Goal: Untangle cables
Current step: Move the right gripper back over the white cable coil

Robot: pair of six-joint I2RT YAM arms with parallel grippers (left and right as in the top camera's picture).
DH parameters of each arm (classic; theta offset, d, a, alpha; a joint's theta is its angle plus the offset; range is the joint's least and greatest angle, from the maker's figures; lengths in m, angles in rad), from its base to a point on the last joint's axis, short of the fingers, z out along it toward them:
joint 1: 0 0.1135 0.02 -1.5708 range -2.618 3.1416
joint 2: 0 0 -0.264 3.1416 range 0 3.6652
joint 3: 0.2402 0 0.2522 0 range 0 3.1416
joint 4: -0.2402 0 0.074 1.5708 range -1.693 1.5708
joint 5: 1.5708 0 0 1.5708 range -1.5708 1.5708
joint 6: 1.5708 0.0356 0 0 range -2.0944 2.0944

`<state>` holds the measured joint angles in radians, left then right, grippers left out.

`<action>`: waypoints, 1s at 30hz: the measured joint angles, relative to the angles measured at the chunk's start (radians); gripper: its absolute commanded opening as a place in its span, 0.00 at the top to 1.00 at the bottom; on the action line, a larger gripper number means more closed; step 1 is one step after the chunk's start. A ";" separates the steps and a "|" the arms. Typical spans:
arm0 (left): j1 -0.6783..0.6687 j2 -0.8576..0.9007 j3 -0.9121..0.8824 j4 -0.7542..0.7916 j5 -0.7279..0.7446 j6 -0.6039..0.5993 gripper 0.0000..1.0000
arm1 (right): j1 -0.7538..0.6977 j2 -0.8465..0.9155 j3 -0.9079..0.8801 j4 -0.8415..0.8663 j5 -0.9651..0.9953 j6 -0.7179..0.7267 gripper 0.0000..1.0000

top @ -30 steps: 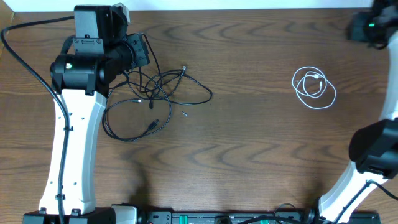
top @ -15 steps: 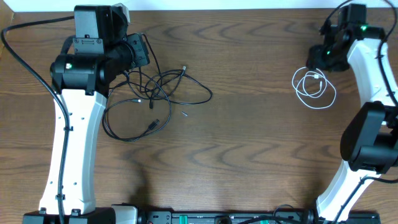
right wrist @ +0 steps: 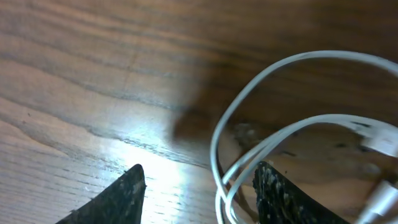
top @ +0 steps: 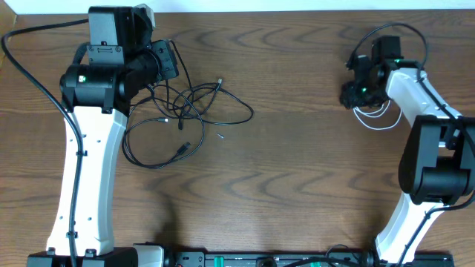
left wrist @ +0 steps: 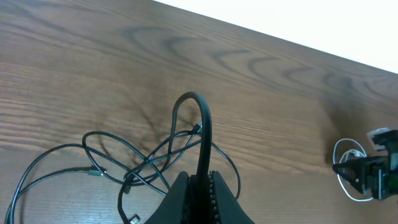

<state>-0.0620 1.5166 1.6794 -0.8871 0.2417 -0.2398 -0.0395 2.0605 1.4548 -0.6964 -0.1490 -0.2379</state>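
Wooden worktop (top: 297, 170) | white cable (right wrist: 249, 93) separate, near right edge; right gripper (right wrist: 199, 171) open over it | left gripper (left wrist: 200, 180) pinches knotted black cables (top: 194, 111), left edge; untangling unfinished

A loose knot of black cables (top: 182, 113) lies on the dark wood surface at upper left of the overhead frame, with loops crossing and small plugs splayed outward. One black strand (left wrist: 205, 127) arches upright, pinched in the left claw (left wrist: 200, 177). At upper right, a white cable (top: 369, 121) rests flat in overlapping rings, well apart from the black ones.
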 measured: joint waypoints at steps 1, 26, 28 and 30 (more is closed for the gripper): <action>0.000 0.000 0.000 -0.002 0.000 0.000 0.93 | 0.000 0.000 -0.010 0.010 0.003 -0.006 0.50; 0.000 0.000 0.000 -0.011 0.000 0.000 0.93 | 0.023 -0.017 -0.111 0.087 0.287 0.038 0.99; 0.000 0.000 0.000 -0.011 0.000 0.000 0.92 | 0.019 -0.017 -0.117 0.099 0.329 0.063 0.99; 0.000 0.000 0.000 -0.014 0.000 0.000 0.93 | 0.009 -0.017 -0.120 0.116 0.347 0.089 0.99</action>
<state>-0.0620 1.5166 1.6794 -0.9012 0.2417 -0.2398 -0.0303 2.0438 1.3346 -0.5800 0.1978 -0.1493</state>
